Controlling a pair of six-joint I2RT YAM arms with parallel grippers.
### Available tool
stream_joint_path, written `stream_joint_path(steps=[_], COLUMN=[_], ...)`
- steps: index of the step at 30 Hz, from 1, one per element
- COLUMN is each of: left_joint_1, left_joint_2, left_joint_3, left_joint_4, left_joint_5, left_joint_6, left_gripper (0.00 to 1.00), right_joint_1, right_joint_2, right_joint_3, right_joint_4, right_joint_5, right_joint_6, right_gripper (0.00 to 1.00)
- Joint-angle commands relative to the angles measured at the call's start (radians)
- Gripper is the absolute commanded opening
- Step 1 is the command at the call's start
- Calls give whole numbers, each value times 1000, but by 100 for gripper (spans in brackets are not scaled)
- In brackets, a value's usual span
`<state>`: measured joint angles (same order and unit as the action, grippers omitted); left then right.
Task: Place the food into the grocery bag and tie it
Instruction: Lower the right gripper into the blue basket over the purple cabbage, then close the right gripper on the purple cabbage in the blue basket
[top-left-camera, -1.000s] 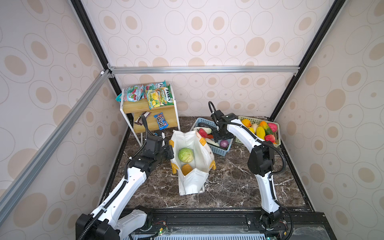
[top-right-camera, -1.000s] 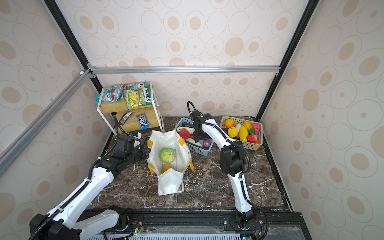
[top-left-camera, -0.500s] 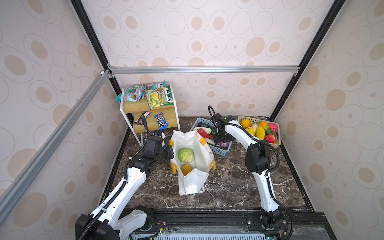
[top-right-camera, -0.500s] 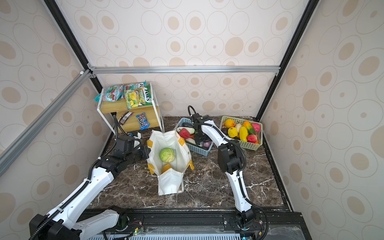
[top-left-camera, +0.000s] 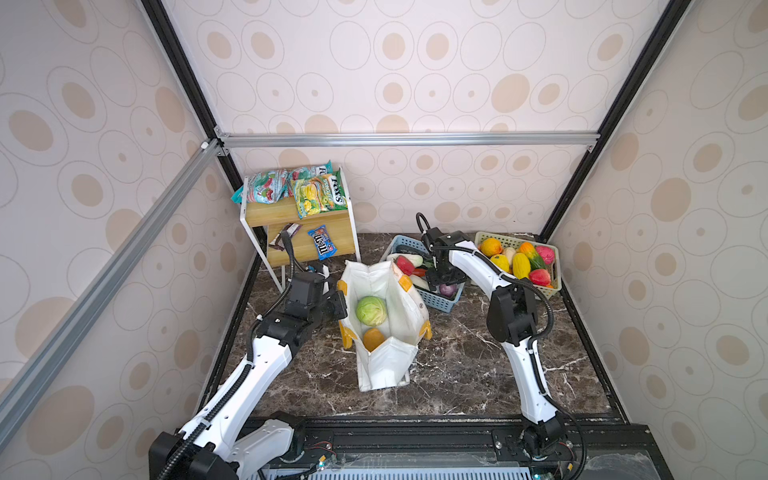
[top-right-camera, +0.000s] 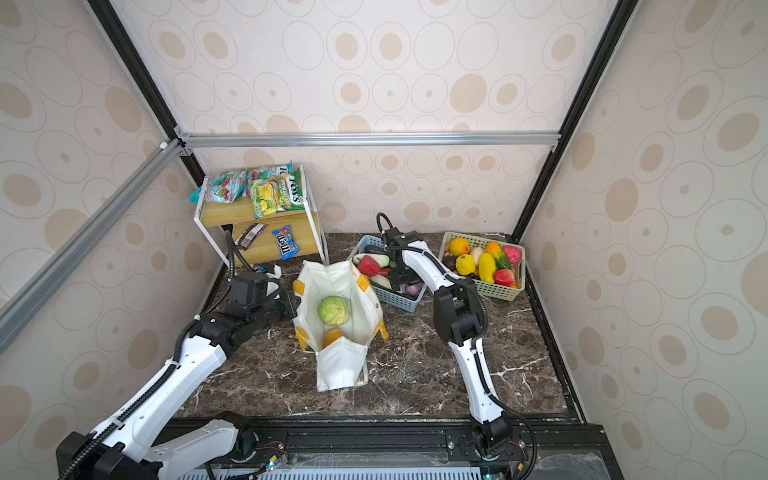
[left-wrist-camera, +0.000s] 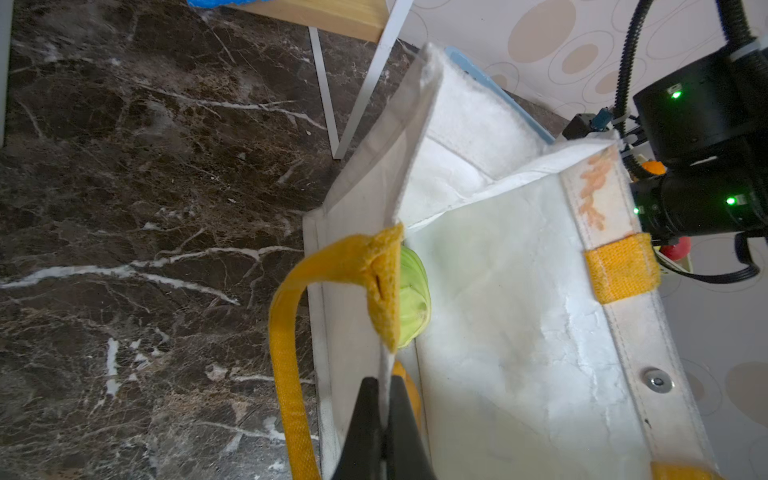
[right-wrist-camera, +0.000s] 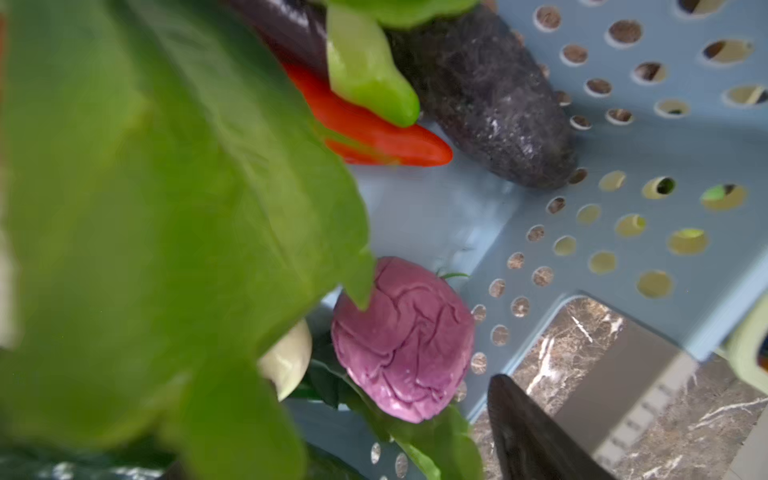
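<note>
Left claw (left-wrist-camera: 384, 388) pinches the bag (top-left-camera: 386, 365) rim, holding the mouth open; a cabbage (top-left-camera: 371, 310) lies inside. Right claw (top-left-camera: 440, 279), spread, hangs in the blue basket (top-left-camera: 446, 302) above a purple vegetable (right-wrist-camera: 403, 338). Loading is under way: next, I judge, lower and close on one piece.

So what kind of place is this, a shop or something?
Probably a robot practice booth playing shop: robot arms mounted inside a metal frame, a snack shelf, and a green basket of toy fruit.
</note>
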<state>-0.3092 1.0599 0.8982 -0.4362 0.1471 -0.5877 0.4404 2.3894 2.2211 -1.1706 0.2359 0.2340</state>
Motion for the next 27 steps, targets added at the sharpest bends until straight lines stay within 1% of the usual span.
stream_joint_path(steps=[1,5,9,11,16,22,26,27], left_joint_1=[1,1,1,2,2,2,1,1], left_joint_2=[-20,-20,-23,-24,-25,-23,-21,-22], left_joint_3=[19,19,22,20,13,12,13,10], left_joint_4=[-12,-14,-13,-15,-15,-6,0,-1], left_joint_5=[-14,-15,-17,-17,-18,-17,-17,-18], left_joint_6=[-6,-1,-1,-2,-2,-7,-6,-7], left_gripper=[0,0,0,0,0,0,0,0], right_joint_1=[-12,-19,-24,-25,-30,-31,-30,-30], right_joint_2=[48,84,113,128,146,144,128,124], right_joint_3=[35,69,70,104,107,100,97,97], right_joint_4=[-27,-35,-35,-36,-32,-28,-21,-19], right_joint_5=[2,-13,-18,-20,-29,-40,-50,-50], right_joint_6=[6,16,18,18,17,13,9,9], right_gripper=[83,83,83,83,83,75,63,62])
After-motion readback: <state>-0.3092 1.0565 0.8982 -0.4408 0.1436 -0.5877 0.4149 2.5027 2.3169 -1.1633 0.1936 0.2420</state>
